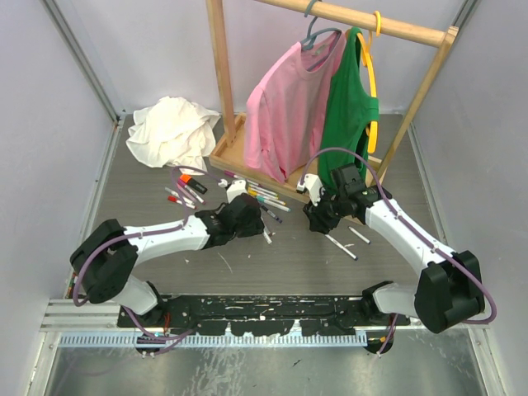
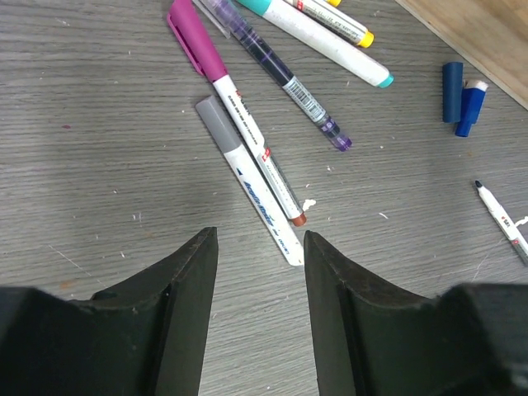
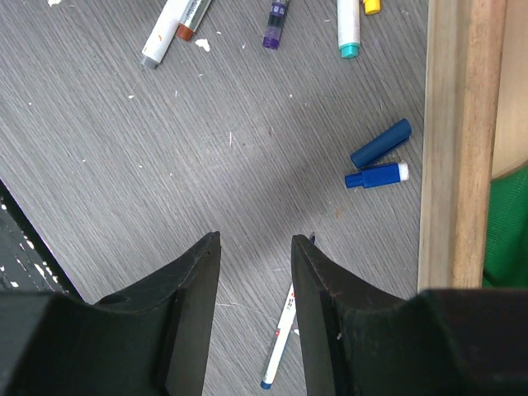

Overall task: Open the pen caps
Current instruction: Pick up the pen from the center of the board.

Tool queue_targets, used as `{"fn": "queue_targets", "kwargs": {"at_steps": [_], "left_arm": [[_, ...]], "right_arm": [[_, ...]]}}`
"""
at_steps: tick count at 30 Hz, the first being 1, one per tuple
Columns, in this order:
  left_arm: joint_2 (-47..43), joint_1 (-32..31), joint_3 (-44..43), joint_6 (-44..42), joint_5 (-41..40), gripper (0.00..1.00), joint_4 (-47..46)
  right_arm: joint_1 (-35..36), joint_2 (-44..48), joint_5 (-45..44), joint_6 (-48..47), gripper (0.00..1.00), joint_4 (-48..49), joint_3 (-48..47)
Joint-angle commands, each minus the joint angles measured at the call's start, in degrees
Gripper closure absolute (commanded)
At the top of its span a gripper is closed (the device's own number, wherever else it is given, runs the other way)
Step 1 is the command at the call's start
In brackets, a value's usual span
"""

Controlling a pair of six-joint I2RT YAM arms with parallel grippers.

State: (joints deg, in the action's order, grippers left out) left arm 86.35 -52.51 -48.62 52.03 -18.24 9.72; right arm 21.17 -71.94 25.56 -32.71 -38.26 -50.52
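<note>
My left gripper [image 2: 260, 235] stands open over bare table, just short of a white pen with a grey cap [image 2: 247, 186]. Beside that pen lie a magenta-capped pen [image 2: 223, 91], a clear purple pen [image 2: 280, 74] and a teal-ended pen [image 2: 322, 37]. Two loose blue caps [image 2: 452, 91] rest near the wooden base. My right gripper [image 3: 256, 239] is open too, with nothing between its fingers. An uncapped white pen with a blue end [image 3: 280, 346] lies on the table under it. The blue caps [image 3: 380, 143] sit to its upper right. More pens [image 1: 186, 191] lie at the left.
A wooden clothes rack base [image 1: 247, 161] borders the pens at the back, with a pink shirt [image 1: 285, 107] and a green shirt [image 1: 351, 107] hanging above. A crumpled white cloth [image 1: 169, 130] lies at the back left. Two uncapped pens [image 1: 341, 246] lie by the right arm.
</note>
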Motion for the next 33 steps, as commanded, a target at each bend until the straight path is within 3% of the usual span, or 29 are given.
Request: {"fn": "queue_targets", "kwargs": {"at_steps": [1,20,33], "left_arm": [[-1.6,0.0,-0.1,-0.9,-0.4,0.53,-3.3],[-2.3,0.1,-2.3,3.7,-6.2,0.53,6.4],[8.8,0.1,-13.1,3.3,-8.0,0.56,14.4]], "right_arm": [[0.3,1.8,0.0,-0.3,0.54,1.1,0.0],[0.2,1.8,-0.5,0.1,0.54,1.2,0.1],[0.3,1.6,-0.1,0.2,0.54,1.0,0.2]]}}
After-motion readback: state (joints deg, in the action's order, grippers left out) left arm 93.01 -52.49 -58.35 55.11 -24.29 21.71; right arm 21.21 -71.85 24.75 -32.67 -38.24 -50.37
